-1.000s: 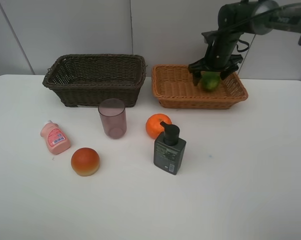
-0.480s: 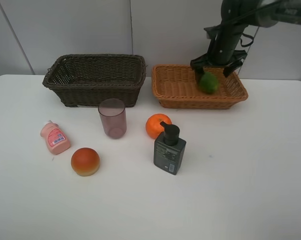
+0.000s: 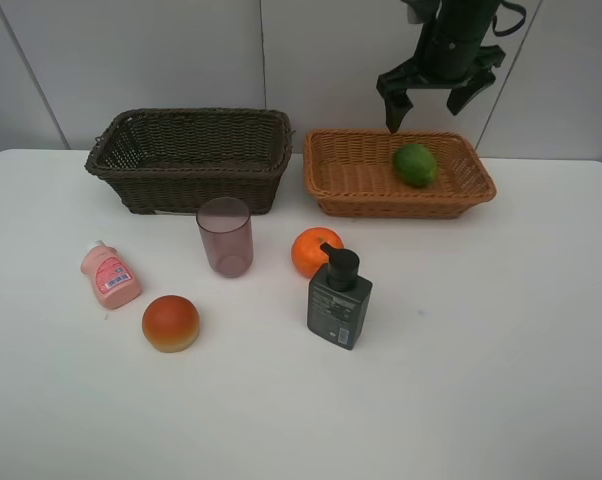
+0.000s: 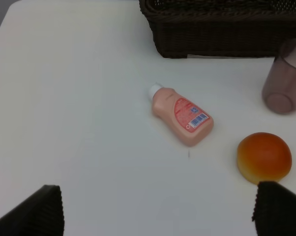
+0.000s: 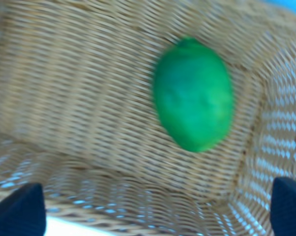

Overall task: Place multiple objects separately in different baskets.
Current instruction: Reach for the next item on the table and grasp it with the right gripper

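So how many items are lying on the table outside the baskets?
5: pink bottle far left, bun near it, cup before the dark basket, orange mid-table, pump bottle just in front of the orange. None seem hidden.

The pink bottle (image 4: 182,114) bears an illegible label.

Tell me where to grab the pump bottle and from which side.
Probably the pump bottle's boxy dark body, below the pump head, squeezed across its flat sides. It stands upright, and the orange sits close behind it, so coming in from the front or the open right side looks safest. The head looks too narrow for a steady hold.
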`<action>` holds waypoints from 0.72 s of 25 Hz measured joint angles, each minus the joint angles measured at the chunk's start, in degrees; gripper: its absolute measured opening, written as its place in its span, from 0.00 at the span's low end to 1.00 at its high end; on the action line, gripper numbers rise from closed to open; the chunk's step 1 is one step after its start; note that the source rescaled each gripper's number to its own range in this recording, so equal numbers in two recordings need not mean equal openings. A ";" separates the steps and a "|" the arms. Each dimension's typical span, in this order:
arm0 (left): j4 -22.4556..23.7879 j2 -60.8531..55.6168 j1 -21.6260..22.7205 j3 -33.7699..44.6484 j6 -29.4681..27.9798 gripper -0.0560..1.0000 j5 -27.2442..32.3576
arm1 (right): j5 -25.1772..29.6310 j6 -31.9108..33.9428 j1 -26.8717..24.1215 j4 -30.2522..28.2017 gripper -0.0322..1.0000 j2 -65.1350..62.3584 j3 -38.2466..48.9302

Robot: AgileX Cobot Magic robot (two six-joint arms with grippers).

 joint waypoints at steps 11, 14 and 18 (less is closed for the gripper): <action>0.00 0.00 0.00 0.00 0.00 1.00 0.00 | 0.04 -4.07 8.19 1.38 1.00 -6.59 4.24; 0.00 0.00 0.00 0.00 0.00 1.00 0.00 | 0.00 -4.53 10.16 2.00 1.00 -8.48 8.80; 0.00 0.00 0.00 0.00 0.00 1.00 0.00 | 0.12 -4.72 12.91 4.63 1.00 -11.88 15.65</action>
